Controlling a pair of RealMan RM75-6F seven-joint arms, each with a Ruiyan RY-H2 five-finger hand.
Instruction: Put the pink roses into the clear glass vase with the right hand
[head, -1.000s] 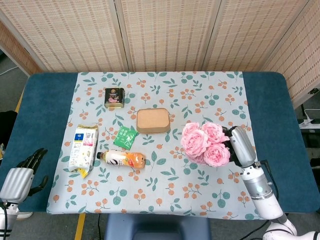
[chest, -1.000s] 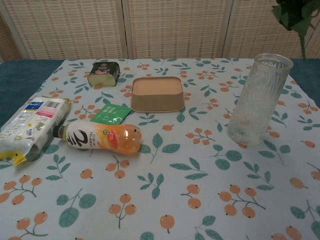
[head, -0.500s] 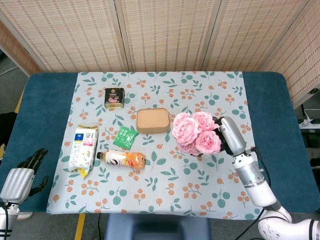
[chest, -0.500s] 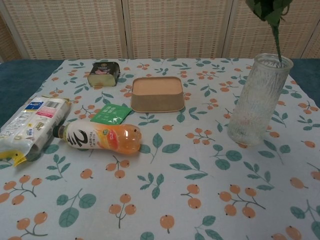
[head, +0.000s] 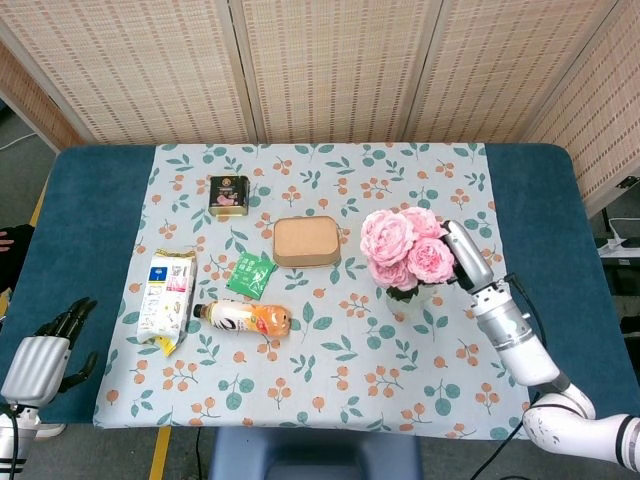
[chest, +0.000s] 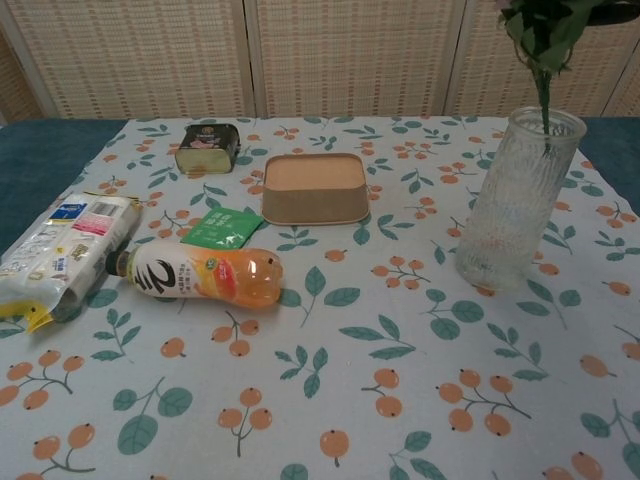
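The bunch of pink roses (head: 405, 250) hangs over the right side of the table, and my right hand (head: 466, 256) grips it from the right. In the chest view the clear glass vase (chest: 518, 200) stands upright at the right. The green stem (chest: 543, 98) reaches down into its mouth, with leaves (chest: 540, 25) above at the frame's top. From the head view the blooms hide most of the vase. My left hand (head: 45, 355) hangs off the table's lower left corner, holding nothing, fingers apart.
A tan lidded box (head: 306, 241) sits mid-table, with a green packet (head: 250, 273) and an orange drink bottle (head: 245, 318) lying in front of it. At the left lies a snack bag (head: 166, 296), and a dark tin (head: 229, 193) stands behind it.
My right hand carried the roses left, then forward over the vase. The stem, first beside the vase, now dips into its mouth. The left hand stayed still.
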